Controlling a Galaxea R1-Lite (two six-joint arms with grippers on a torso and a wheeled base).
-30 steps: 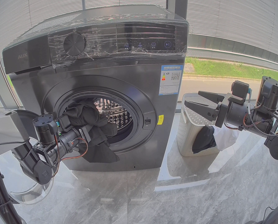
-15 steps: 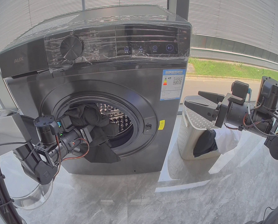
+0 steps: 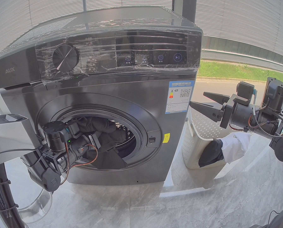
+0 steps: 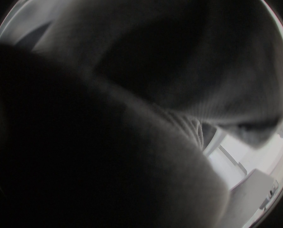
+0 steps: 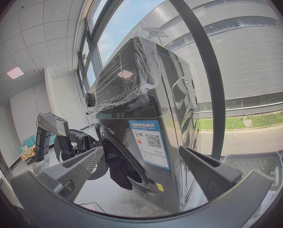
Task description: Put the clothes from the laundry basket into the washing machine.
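The left gripper sits in the washer mouth, buried in a black garment that is half inside, its tail over the near lip; whether it grips, I cannot tell. Push deep so the tail clears. The right gripper, fingers apart, hangs over the basket at right. One washer, one basket, three clothes: this one, plus a black piece and a white piece on the basket's rim

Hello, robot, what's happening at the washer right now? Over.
Left gripper buried in dark garment at washing machine mouth. Garment part in, tail hanging over rim. Right gripper open, empty, near laundry basket. Black and white clothes draped on basket edge.
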